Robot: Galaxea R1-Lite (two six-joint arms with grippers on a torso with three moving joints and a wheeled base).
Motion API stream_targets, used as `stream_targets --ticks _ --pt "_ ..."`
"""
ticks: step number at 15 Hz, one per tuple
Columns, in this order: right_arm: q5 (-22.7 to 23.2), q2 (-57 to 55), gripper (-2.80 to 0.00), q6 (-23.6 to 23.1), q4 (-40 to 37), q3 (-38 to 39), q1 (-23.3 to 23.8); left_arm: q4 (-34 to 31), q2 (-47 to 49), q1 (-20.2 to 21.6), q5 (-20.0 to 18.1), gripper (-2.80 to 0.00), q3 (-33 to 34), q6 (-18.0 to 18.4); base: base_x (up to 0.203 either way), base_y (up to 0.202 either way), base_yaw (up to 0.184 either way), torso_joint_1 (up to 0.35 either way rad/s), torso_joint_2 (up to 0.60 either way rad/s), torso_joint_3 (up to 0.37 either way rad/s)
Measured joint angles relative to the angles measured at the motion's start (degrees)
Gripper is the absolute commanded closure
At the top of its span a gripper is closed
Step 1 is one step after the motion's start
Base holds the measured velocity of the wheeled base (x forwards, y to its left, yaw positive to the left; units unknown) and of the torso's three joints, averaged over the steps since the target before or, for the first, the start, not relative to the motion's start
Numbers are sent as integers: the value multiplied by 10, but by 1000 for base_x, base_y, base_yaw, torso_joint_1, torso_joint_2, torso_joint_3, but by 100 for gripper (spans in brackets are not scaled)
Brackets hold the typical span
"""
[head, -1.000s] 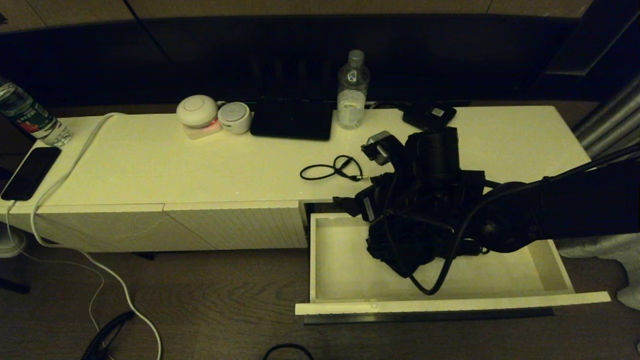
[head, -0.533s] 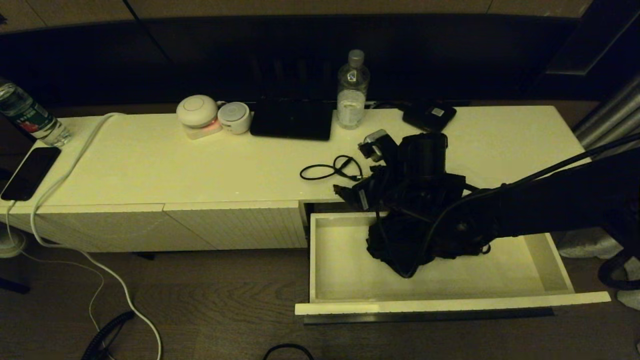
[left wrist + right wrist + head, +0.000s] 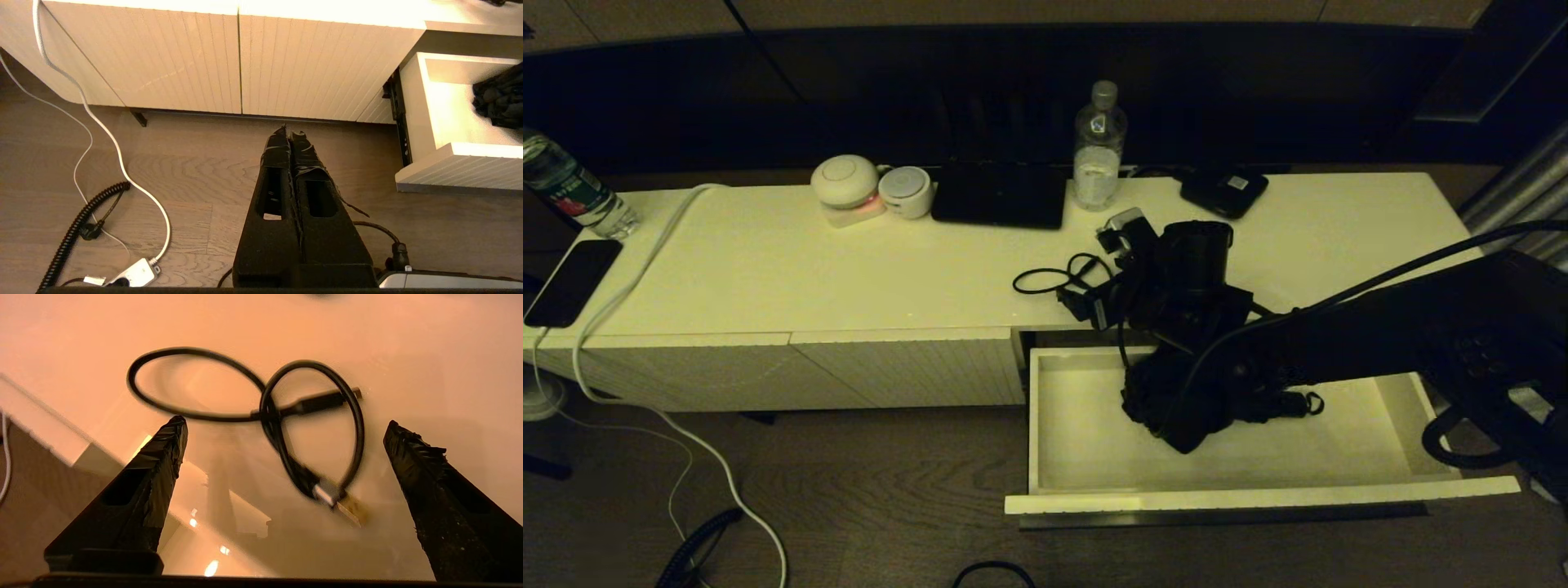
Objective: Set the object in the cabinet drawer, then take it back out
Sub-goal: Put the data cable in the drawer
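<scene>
The cabinet drawer point(image 3: 1086, 425) stands pulled out under the right part of the desk point(image 3: 768, 269), its white inside lit, and a crumpled black bundle point(image 3: 1168, 408) lies in it toward the back. From the head view, the right arm reaches in from the right over the drawer's back edge, and its right claw point(image 3: 1086, 306) sits low over the desk top just beside a looped black cable point(image 3: 1062, 278). Along the desk's far edge stand a water bottle point(image 3: 1099, 147), two round white gadgets point(image 3: 866, 189) and a flat black slab point(image 3: 1001, 196).

In the left wrist view, the left claw point(image 3: 291, 136) hangs parked above the wooden floor point(image 3: 196, 171) before the ribbed panels, its fingers pressed together; the drawer's side and the bundle show at the edge.

In the right wrist view, the right claw's fingers point(image 3: 163, 457) are spread wide and empty, with the cable's loops and plugs lying on the desk between and just past their tips.
</scene>
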State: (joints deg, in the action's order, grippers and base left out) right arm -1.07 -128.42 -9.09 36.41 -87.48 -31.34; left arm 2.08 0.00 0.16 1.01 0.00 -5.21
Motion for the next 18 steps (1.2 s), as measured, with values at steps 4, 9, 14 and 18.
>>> stream_targets --ticks 4,9,14,18 --pt "0 -35 -280 -28 4 -37 10 0 0 0 0 0 0 0 0 0 0 0 0 0" --pt "2 -49 -280 -34 7 -45 18 0 0 0 0 0 0 0 0 0 0 0 0 0" --pt "-5 -49 0 -34 12 -45 19 0 0 0 0 0 0 0 0 0 0 0 0 0" --pt "-13 -47 0 -34 11 -45 13 0 0 0 0 0 0 0 0 0 0 0 0 0"
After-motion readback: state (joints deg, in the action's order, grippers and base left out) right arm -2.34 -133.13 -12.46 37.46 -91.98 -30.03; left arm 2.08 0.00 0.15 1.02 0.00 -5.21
